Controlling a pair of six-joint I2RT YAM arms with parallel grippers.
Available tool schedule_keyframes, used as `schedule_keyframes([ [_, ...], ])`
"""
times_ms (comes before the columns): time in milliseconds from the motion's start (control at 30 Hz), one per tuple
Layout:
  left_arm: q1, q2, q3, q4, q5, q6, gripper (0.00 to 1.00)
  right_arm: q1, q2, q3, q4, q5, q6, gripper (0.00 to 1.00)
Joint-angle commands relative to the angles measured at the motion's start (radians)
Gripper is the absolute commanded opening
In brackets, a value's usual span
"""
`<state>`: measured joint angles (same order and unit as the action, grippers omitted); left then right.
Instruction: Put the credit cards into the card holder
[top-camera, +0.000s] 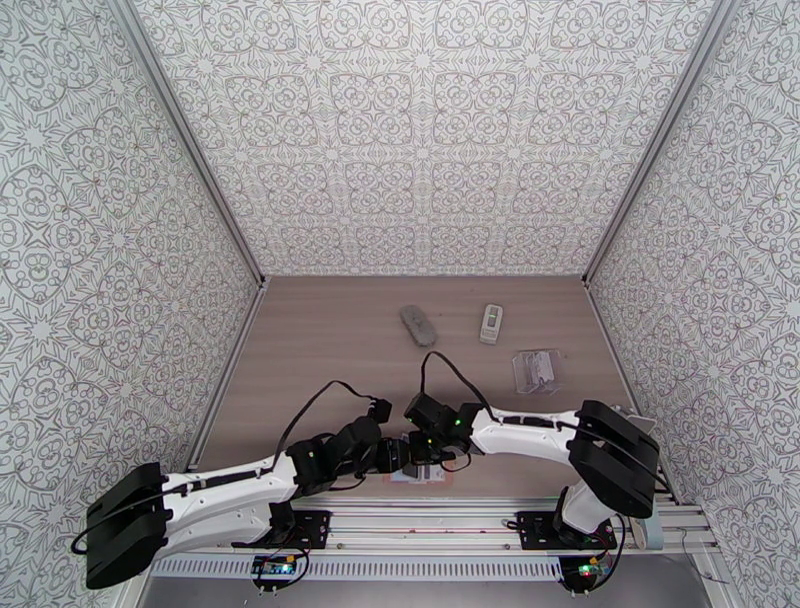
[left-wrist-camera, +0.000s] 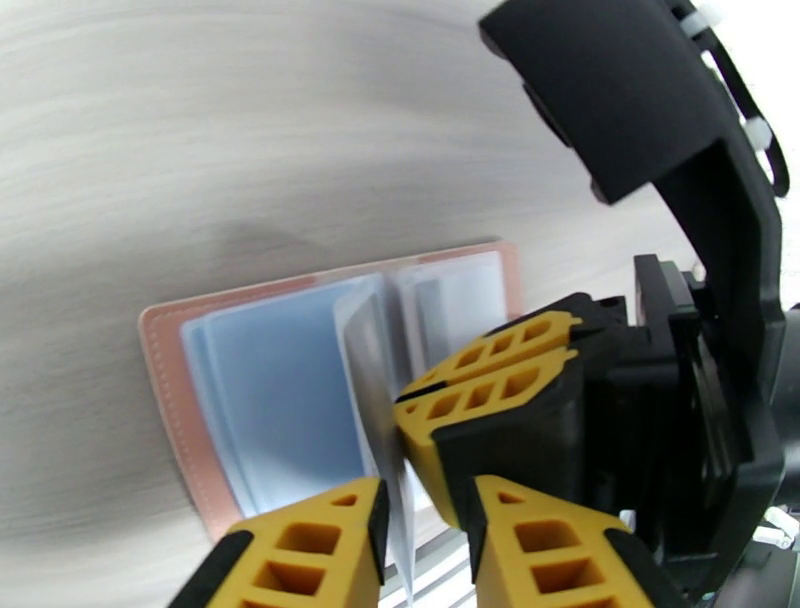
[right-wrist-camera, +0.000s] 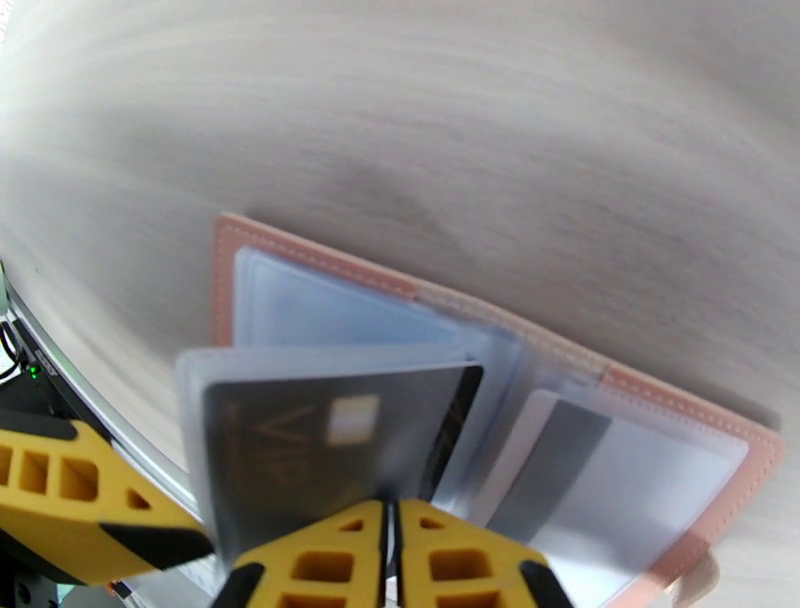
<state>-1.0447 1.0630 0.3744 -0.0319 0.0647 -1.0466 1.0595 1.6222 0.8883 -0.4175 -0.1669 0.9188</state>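
Where right jaws end, dark card (right-wrist-camera: 330, 450) stands.

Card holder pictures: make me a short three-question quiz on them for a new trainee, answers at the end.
1. True or false: the card holder lies open on the table.
2. Multiple choice: the card holder's cover is A) pink, B) green, C) black.
3. Short answer: which claw has its fingers pressed together?

Key
1. True.
2. A.
3. The right claw.
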Motion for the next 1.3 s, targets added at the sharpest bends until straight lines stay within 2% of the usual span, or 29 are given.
schedule_keyframes([
  [0,-0.012,0.022,0.003,0.074,0.044,-0.008,0.31,0.007,-0.031,0.009,-0.016,0.031,0.000,0.12],
  [467,-0.023,0.158,0.064,0.188,0.086,0.011,0.31,-0.009,-0.151,0.003,-0.184,0.156,-0.034,0.13],
  [867,-0.064,0.383,0.176,0.306,0.138,0.020,0.31,-0.056,-0.273,-0.033,-0.356,0.286,-0.054,0.18],
  [1067,-0.077,0.473,0.228,0.312,0.140,0.031,0.31,-0.081,-0.315,-0.059,-0.394,0.306,-0.061,0.24],
  [1267,-0.079,0.497,0.243,0.306,0.138,0.039,0.31,-0.093,-0.337,-0.073,-0.402,0.314,-0.064,0.27],
])
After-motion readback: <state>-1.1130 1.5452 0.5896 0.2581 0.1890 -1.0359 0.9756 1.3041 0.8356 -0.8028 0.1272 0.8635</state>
